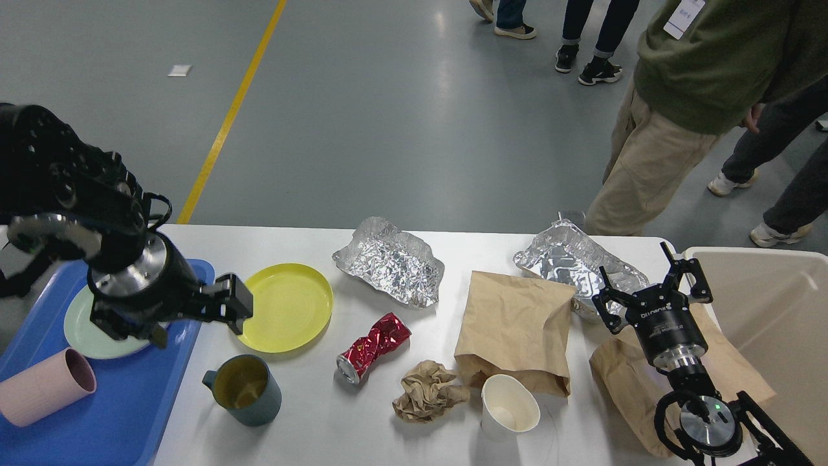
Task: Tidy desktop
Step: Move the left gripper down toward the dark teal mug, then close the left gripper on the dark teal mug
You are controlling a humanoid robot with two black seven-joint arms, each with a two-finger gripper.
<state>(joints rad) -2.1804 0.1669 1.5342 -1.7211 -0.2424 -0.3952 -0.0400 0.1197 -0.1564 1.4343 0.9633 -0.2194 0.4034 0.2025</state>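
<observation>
The white desktop [310, 424] holds a yellow plate [291, 307], a dark teal mug [244, 389], a crushed red can [373, 346], a crumpled brown paper ball [427, 391], a white paper cup [509, 404], two brown paper bags [514, 327] [618, 382] and two crumpled foil pieces [388, 262] [569, 255]. My left gripper [194, 323] is open and empty, over the blue tray's right edge, one finger at the yellow plate's left rim. My right gripper [647, 288] is open and empty above the right foil piece and bag.
The blue tray [116, 414] at the left holds a pale green plate [81, 327] and a pink cup [45, 388] on its side. A beige bin [776, 304] stands at the right. People [686, 97] stand beyond the table's far edge.
</observation>
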